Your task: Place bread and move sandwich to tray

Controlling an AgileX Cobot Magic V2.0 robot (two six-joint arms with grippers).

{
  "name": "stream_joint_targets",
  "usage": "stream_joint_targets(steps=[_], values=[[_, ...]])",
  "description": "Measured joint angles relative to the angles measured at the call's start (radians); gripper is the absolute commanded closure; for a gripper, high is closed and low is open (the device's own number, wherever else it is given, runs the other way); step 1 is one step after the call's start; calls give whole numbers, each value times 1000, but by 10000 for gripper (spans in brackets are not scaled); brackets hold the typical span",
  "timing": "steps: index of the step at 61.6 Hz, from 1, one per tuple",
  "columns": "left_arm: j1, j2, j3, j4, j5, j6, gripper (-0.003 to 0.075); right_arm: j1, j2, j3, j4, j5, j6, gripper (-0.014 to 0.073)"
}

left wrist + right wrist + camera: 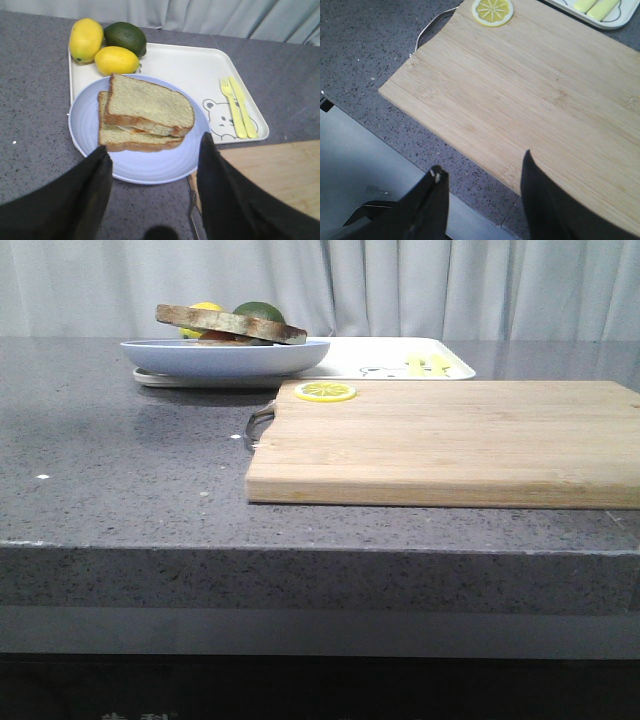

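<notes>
The sandwich (pixel 142 117) lies on the light blue plate (pixel 150 170): two brown-crusted slices with a little reddish-orange filling showing between them. The thick bread slice (pixel 150 102) is the top one. The plate rests on the left part of the white tray (pixel 190 70). In the front view the sandwich (pixel 232 325), the plate (pixel 225 357) and the tray (pixel 390 360) stand at the back. My left gripper (pixel 154 145) is open and empty, just short of the plate's near rim. My right gripper (pixel 482 162) is open and empty over the counter's front edge, by the cutting board's near side. Neither gripper shows in the front view.
A wooden cutting board (pixel 450 440) with a metal handle lies in front of the tray, with a lemon slice (pixel 325 392) at its far left corner. Two lemons (pixel 86 39) and a dark green fruit (pixel 126 37) sit at the tray's far left. A yellow fork and knife (pixel 239 107) lie on its right.
</notes>
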Motion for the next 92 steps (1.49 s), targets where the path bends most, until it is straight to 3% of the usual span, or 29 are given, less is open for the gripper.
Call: stream_joint_targets(steps=[9,22,34,53,59,73,76,92], values=[[-85,-128,152,53,-33,21,333,-4,-1,0,0,0,10,221],[-184,-284,321,180,-41,28,333,-89,-70,7,-2,8,48,153],[-193,-417,426,294,-41,11,333,-149,-206,58,-8,34,53,146],[-193,-629,559,408,13,-67,346,-155,-382,151,-24,40,55,153],[-193,-651,573,408,17,-69,413,-155,-395,165,-37,42,55,226],[-193,-653,577,409,17,-69,739,-155,-397,188,-43,43,55,629],[-193,-653,577,409,17,-69,738,-155,-397,188,-43,43,55,712],[-193,-654,577,410,17,-70,738,-156,-397,188,-52,45,57,712]])
